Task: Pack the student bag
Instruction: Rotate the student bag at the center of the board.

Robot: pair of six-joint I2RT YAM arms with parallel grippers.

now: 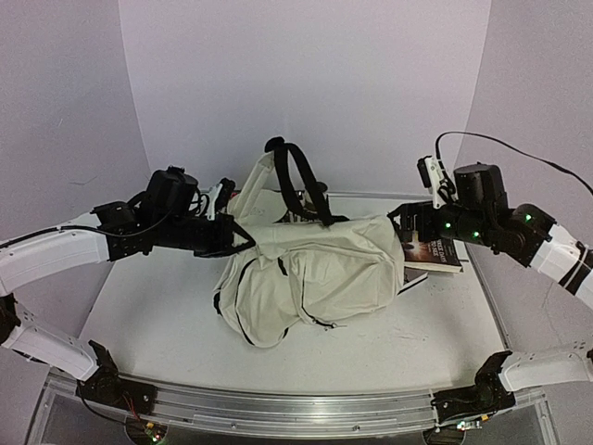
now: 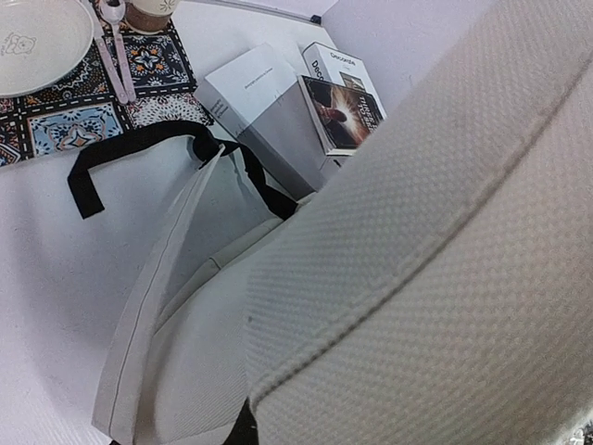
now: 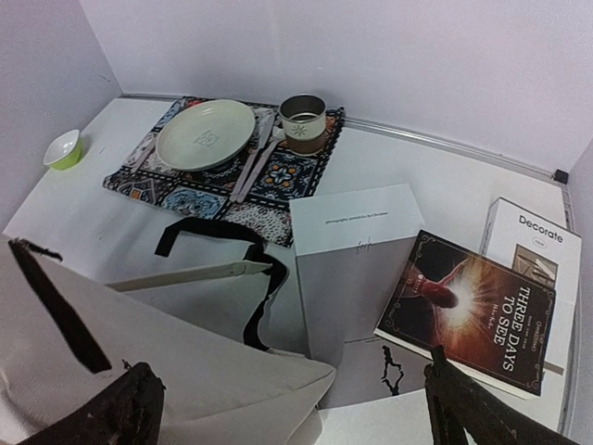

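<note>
The student bag (image 1: 306, 269), cream fabric with black straps, lies slumped in the middle of the table. My left gripper (image 1: 239, 234) is shut on the fabric at the bag's upper left edge. In the left wrist view the bag's weave (image 2: 435, 278) fills much of the frame and hides the fingers. My right gripper (image 3: 296, 417) hangs wide open at the bag's right end (image 3: 185, 371), nothing between its fingers (image 3: 463, 408). Beneath it lie a white book (image 3: 357, 250) and a dark book titled "Three Days to See" (image 3: 473, 311).
A white "Decorate" book (image 3: 537, 241) lies by the right wall. Behind the bag is a patterned placemat (image 3: 195, 181) with a pale plate (image 3: 206, 133), a cup (image 3: 303, 120) and cutlery. A small green bowl (image 3: 63, 148) sits far left. The dark book (image 1: 435, 250) shows beside the bag.
</note>
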